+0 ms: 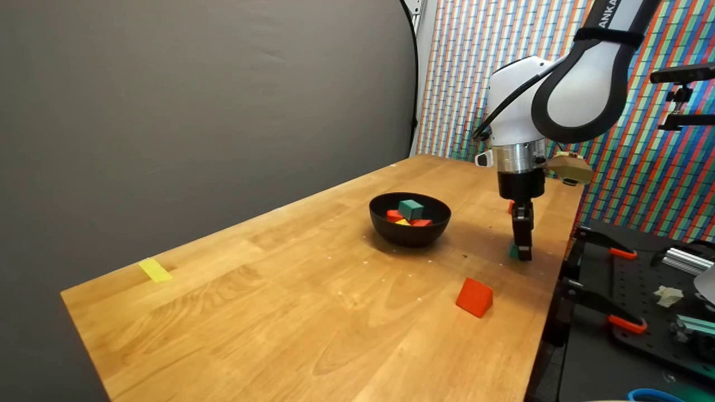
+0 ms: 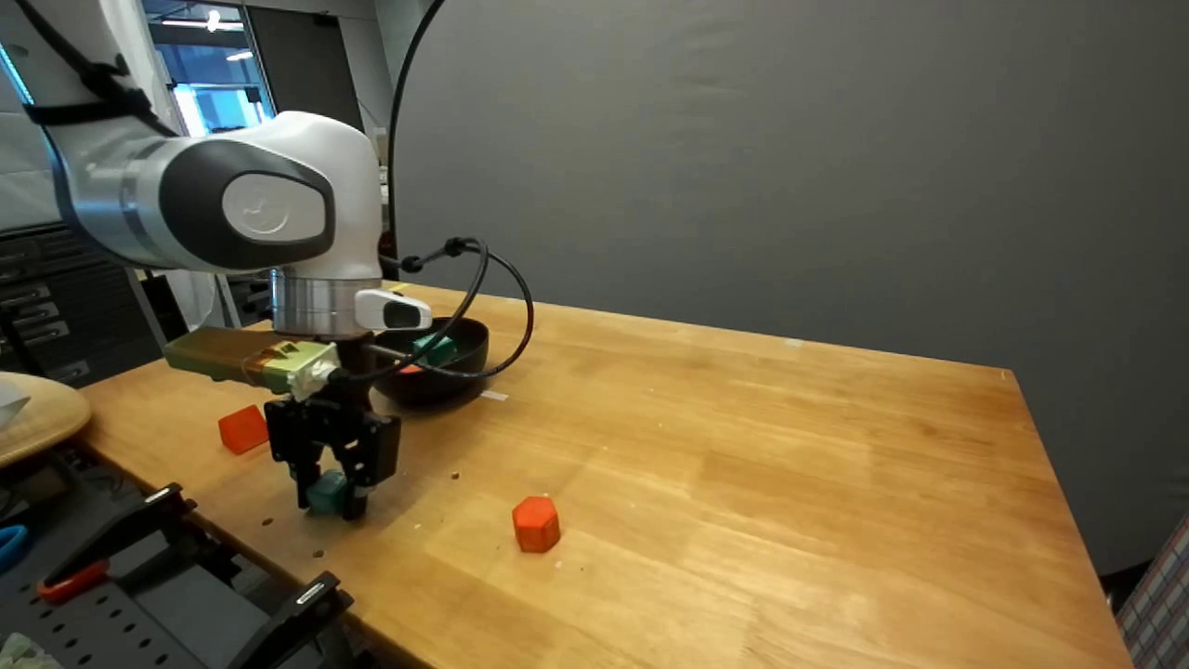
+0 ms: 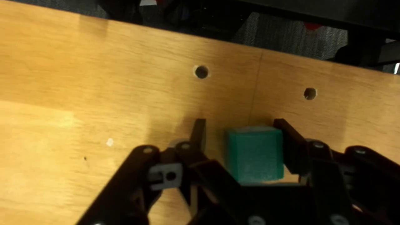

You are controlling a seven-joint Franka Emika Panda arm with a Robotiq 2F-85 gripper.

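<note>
Your fingers [image 3: 289,143] are spread around the green block [image 3: 257,153], low over the tabletop [image 3: 47,78], and they aren't pinching it. In the wrist view, where the block lies right of centre and below the middle, a gap shows between it and the finger on its left; the one on its right is touching it or just beside it, and you can't tell which. That uneven seat is your main worry: closing as they stand could shove the block sideways or twist it, leaving you an off-centre grip. With the tips so near the wood, dipping further might scrape it.

The block looks boxy, flat-faced and crisp-edged, with a matt green surface. The tabletop is pale grained wood, with two round holes [image 3: 201,72] in the upper half of the wrist view. In an exterior view, a smooth black bowl [image 1: 410,237] right of centre holds red, yellow and green pieces [image 1: 411,210]; a wedge-like orange block [image 1: 475,297] lies at lower right.
</note>
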